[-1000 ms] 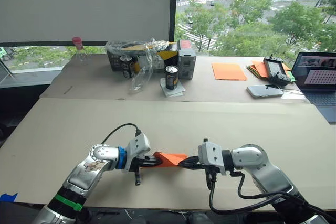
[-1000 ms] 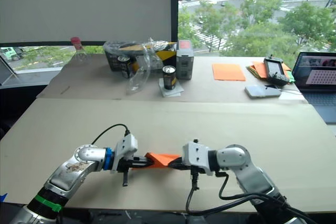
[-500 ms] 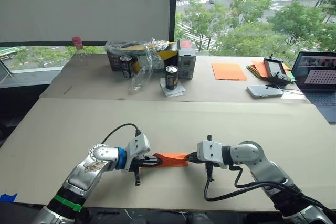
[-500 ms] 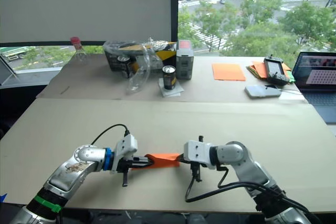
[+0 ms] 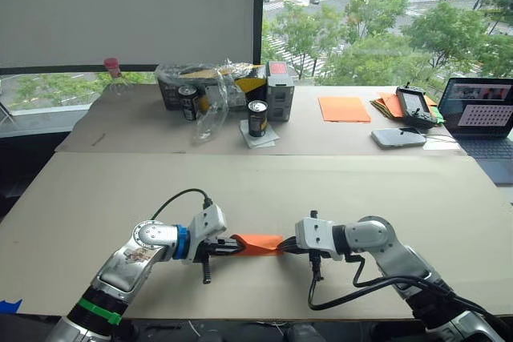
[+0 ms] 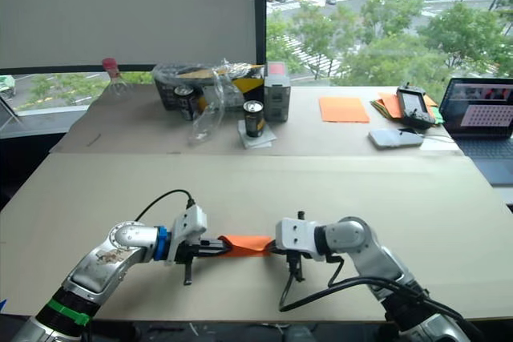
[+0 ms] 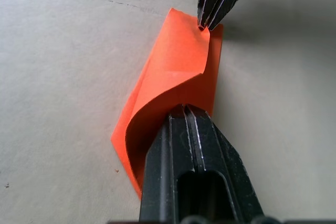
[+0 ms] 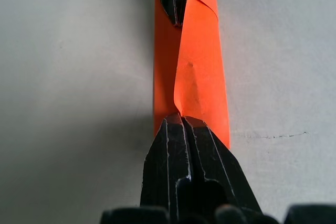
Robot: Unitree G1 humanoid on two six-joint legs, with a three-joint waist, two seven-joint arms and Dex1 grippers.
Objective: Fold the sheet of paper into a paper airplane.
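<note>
Paper: I have the sheet of paper [image 5: 258,244] on the near part of the table [image 5: 337,178], stretched between my two grippers as a narrow folded strip.
Left gripper: my left gripper [image 7: 195,113] is pinched closed on one end of the strip, where the upper layer curls up off the lower one.
Right gripper: my right gripper [image 8: 181,118] is clamped tight on the opposite end, fingertips meeting over the flap's edge.
Why held so: I judge that gripping both ends keeps the fold line taut and aligned, so the loose flap can be pressed flat without the paper sliding.
Progress: I judge this a later fold; there is already a pointed end at my left gripper.
Risk: the raised layer could spring back if either pinch slackens.
</note>
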